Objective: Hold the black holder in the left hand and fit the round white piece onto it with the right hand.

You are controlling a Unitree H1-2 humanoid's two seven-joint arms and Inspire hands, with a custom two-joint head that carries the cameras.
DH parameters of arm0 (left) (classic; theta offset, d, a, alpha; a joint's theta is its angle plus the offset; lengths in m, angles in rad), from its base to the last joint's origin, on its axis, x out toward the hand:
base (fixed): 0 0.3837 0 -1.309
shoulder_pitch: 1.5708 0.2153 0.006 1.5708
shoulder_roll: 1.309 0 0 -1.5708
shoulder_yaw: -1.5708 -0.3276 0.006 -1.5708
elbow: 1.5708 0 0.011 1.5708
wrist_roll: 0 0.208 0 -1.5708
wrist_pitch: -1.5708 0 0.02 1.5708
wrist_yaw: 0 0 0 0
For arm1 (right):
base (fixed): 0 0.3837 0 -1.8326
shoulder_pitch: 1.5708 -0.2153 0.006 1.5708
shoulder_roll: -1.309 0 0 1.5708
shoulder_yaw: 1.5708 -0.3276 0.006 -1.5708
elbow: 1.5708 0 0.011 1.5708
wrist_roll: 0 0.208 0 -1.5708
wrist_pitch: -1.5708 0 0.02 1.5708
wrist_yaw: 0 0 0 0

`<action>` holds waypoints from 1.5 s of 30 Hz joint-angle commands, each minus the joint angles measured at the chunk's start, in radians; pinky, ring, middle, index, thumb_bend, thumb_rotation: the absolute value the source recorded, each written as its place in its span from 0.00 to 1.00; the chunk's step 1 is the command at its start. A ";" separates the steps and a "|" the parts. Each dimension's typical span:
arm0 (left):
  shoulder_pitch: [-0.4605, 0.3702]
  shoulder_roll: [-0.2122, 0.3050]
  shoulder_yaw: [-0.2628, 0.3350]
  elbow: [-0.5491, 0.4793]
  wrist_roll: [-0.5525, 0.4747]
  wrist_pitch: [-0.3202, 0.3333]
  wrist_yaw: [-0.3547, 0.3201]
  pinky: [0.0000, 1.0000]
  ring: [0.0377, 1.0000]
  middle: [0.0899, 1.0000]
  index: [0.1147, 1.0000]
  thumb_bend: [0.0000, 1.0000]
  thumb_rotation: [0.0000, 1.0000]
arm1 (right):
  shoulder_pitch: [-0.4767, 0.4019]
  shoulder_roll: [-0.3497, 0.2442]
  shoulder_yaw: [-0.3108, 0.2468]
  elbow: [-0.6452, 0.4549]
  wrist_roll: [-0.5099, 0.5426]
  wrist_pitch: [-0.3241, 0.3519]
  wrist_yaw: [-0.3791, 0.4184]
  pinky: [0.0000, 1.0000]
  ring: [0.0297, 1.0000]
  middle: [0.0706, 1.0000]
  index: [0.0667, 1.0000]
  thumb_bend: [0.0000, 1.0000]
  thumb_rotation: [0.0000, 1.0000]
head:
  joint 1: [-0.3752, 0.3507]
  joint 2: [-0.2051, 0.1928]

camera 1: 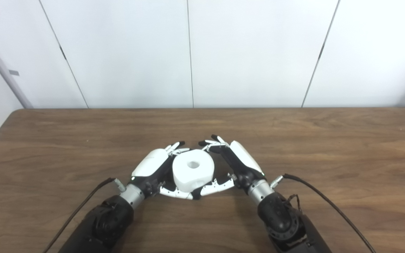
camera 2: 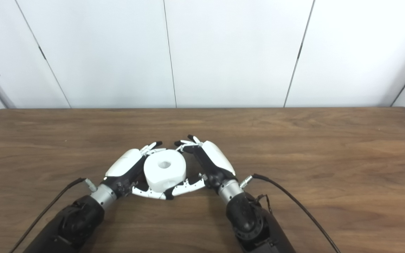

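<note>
The round white piece (camera 1: 193, 169), a thick ring with a centre hole, stands on the table between my two hands. My left hand (camera 1: 152, 166) cups its left side, with its fingers at the far rim and its thumb along the near base. My right hand (camera 1: 240, 161) wraps the right side. Its fingertips (camera 1: 209, 143) touch the far rim and its thumb reaches under the near edge, meeting the left thumb. A small gap shows between the right palm and the piece. I see no black holder; it may be hidden under the piece or behind the hands.
The brown wooden table (camera 1: 329, 140) runs wide on both sides and behind the hands. A black cable (camera 1: 329, 203) trails from the right wrist and another cable (camera 1: 83, 203) from the left wrist. A white panelled wall stands behind the table.
</note>
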 commanded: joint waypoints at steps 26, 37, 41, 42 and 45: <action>0.030 -0.013 -0.031 -0.055 0.031 0.062 -0.071 1.00 1.00 0.86 0.42 0.52 0.05 | -0.037 -0.099 0.041 -0.123 -0.029 0.145 0.197 1.00 1.00 0.96 0.83 0.90 0.46 | 0.000 0.038; 0.025 -0.009 -0.031 -0.052 0.032 0.063 -0.072 1.00 1.00 0.86 0.42 0.52 0.05 | -0.041 -0.109 0.034 -0.144 -0.030 0.181 0.218 1.00 1.00 0.99 0.90 0.90 0.45 | -0.002 0.043; 0.022 -0.009 -0.029 -0.044 0.030 0.056 -0.069 1.00 1.00 0.86 0.42 0.52 0.05 | -0.044 -0.114 0.020 -0.138 -0.021 0.174 0.207 1.00 1.00 0.99 0.89 0.88 0.44 | -0.002 0.038; 0.022 -0.009 -0.029 -0.042 0.029 0.057 -0.069 1.00 1.00 0.86 0.42 0.52 0.05 | -0.043 -0.118 0.013 -0.134 -0.017 0.167 0.201 1.00 1.00 0.99 0.89 0.88 0.44 | -0.003 0.037; 0.020 -0.004 -0.024 -0.040 0.023 0.056 -0.072 1.00 1.00 0.86 0.42 0.52 0.05 | -0.034 -0.135 -0.012 -0.136 -0.006 0.169 0.200 1.00 1.00 0.98 0.91 0.88 0.43 | -0.006 0.034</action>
